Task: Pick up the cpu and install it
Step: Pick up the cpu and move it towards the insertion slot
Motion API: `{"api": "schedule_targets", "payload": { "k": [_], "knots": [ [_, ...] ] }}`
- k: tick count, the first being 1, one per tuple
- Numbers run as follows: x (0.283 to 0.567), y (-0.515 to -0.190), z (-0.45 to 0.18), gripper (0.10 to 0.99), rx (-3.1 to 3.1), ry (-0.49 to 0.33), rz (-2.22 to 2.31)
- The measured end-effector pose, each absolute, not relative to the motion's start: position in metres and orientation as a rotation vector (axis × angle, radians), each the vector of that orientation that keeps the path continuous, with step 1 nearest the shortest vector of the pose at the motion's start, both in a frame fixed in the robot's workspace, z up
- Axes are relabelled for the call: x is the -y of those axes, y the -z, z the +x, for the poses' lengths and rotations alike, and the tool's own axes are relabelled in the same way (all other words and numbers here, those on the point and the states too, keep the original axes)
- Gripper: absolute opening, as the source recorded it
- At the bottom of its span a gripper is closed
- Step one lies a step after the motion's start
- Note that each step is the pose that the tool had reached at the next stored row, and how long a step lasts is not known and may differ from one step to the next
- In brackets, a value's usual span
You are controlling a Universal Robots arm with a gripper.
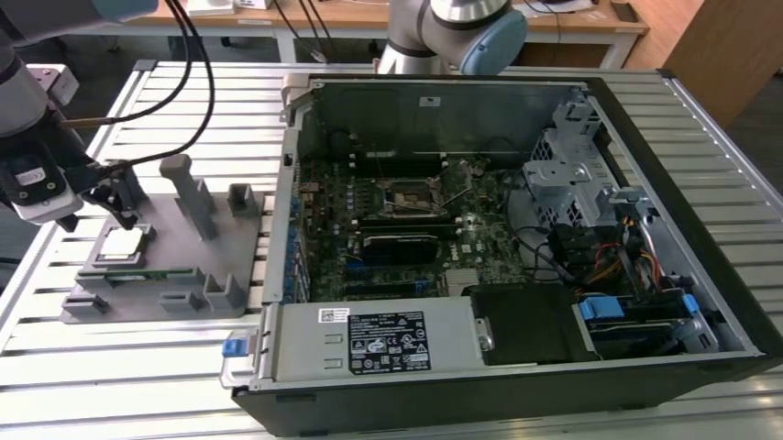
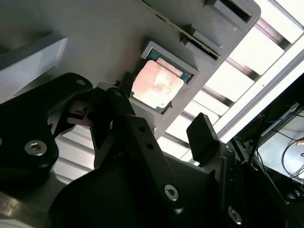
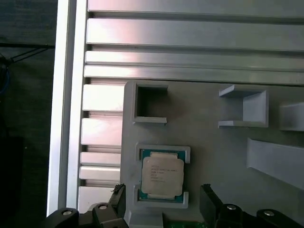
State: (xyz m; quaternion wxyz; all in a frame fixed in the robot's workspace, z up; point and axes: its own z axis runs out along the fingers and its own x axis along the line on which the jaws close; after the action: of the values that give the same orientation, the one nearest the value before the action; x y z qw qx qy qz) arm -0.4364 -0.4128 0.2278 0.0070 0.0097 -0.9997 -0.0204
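The cpu (image 1: 123,243) is a small silver-topped square lying flat in its recess on the grey holder block (image 1: 171,293), at the exterior view's left. My gripper (image 1: 101,220) hangs just above it, open. In the first wrist view the two black fingers stand on either side of the cpu (image 3: 162,175), with the gripper (image 3: 162,194) centred over its near edge and not touching it. The second wrist view shows the cpu (image 2: 156,85) beyond the gripper (image 2: 164,107), with nothing held between the fingertips (image 2: 203,135).
An open computer case (image 1: 685,119) lies at the exterior view's right, its motherboard socket (image 1: 410,195) showing inside. The holder block has upright posts (image 1: 183,188) close beside my gripper and a green memory stick (image 1: 137,273) along its front. The slatted table (image 1: 123,385) extends around.
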Motion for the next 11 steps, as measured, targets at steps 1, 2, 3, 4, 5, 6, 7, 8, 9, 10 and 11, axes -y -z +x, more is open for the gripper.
{"api": "schedule_targets", "payload": {
  "k": [1, 2, 3, 4, 5, 6, 7, 8, 9, 10, 11],
  "knots": [
    [0.412, -0.226, -0.436, 0.718, 3.127, 0.064, 0.023],
    [0.412, -0.224, -0.436, 0.718, 3.127, 0.064, 0.020],
    [0.412, -0.222, -0.436, 0.718, 3.127, 0.064, 0.018],
    [0.412, -0.220, -0.436, 0.718, 3.127, 0.064, 0.018],
    [0.412, -0.219, -0.436, 0.718, 3.127, 0.063, 0.018],
    [0.412, -0.217, -0.436, 0.718, 3.127, 0.063, 0.018],
    [0.412, -0.215, -0.436, 0.718, 3.127, 0.063, 0.018],
    [0.412, -0.214, -0.436, 0.718, 3.127, 0.063, 0.018],
    [0.412, -0.212, -0.436, 0.718, 3.127, 0.062, 0.018],
    [0.412, -0.210, -0.436, 0.718, 3.127, 0.062, 0.017],
    [0.412, -0.209, -0.436, 0.718, 3.127, 0.061, 0.015]
  ]
}}
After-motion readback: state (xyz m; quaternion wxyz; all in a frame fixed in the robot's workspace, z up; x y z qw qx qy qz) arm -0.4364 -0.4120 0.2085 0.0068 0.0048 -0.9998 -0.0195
